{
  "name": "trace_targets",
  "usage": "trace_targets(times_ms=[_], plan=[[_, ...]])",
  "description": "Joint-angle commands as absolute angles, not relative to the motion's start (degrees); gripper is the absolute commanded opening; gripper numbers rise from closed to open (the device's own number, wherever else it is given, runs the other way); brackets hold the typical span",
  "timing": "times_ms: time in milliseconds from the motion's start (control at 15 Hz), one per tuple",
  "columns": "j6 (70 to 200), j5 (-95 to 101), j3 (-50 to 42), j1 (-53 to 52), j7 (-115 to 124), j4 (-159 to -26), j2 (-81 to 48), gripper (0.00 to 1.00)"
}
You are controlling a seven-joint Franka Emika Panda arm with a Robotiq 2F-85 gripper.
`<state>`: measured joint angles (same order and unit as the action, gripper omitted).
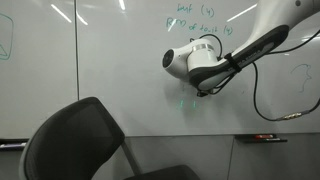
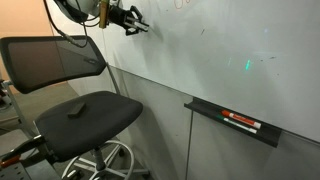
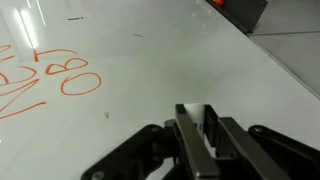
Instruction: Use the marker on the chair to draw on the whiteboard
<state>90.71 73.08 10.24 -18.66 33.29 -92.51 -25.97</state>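
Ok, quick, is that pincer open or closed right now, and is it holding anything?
Pincer: looks closed; whether it holds anything cannot be told.

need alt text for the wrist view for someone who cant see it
The robot's hand sits at the bottom edge, over a glossy whiteboard, fingers close together. At left the board bears orange handwriting; a dark tray sits top right.

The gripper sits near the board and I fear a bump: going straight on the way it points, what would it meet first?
Probably the whiteboard: the gripper points at its white surface, and nothing shows between them. How near it is stays unclear.
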Motion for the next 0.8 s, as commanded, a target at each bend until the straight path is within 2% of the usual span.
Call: trace_targets(times_ms=[0, 733], plan=[[89.05, 74.55, 9.58, -19.39, 31.64, -88.94, -28.77, 0.10], [89.15, 74.57, 9.17, -19.59, 30.93, -87.97, -31.44, 0.10]])
